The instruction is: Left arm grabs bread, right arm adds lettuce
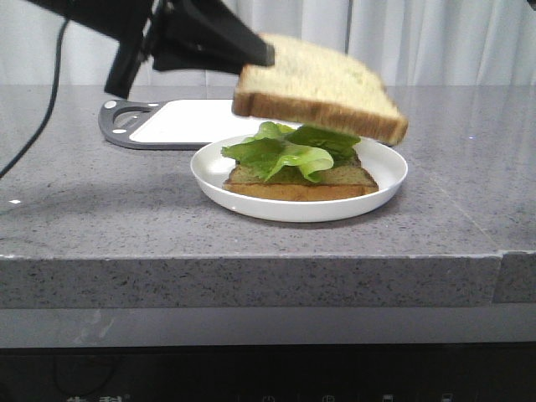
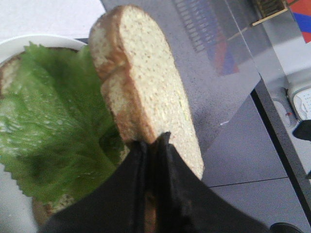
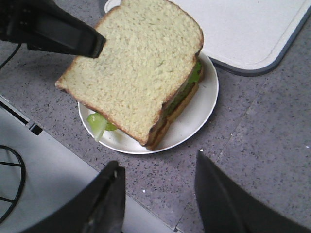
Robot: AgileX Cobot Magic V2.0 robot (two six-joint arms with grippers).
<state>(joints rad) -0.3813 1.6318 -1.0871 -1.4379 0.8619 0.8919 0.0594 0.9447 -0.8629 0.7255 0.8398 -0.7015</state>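
Observation:
My left gripper (image 1: 266, 54) is shut on one edge of the bread (image 1: 318, 84), a thick slice with a golden-brown crust, and holds it tilted just above the white plate (image 1: 394, 180). On the plate the green lettuce (image 1: 285, 151) lies on a thinner slice (image 1: 297, 191). In the left wrist view the fingertips (image 2: 154, 141) pinch the bread (image 2: 146, 82) edge-on beside the lettuce (image 2: 48, 121). My right gripper (image 3: 158, 162) is open and empty, above the table's front edge, near the plate (image 3: 194, 121). From there the bread (image 3: 136, 68) hides most of the lettuce (image 3: 97, 124).
A white cutting board with a grey rim (image 1: 184, 121) lies behind the plate; it also shows in the right wrist view (image 3: 243, 29). A black cable hangs at the far left (image 1: 50, 92). The grey speckled table's front edge (image 1: 251, 260) runs close to the plate.

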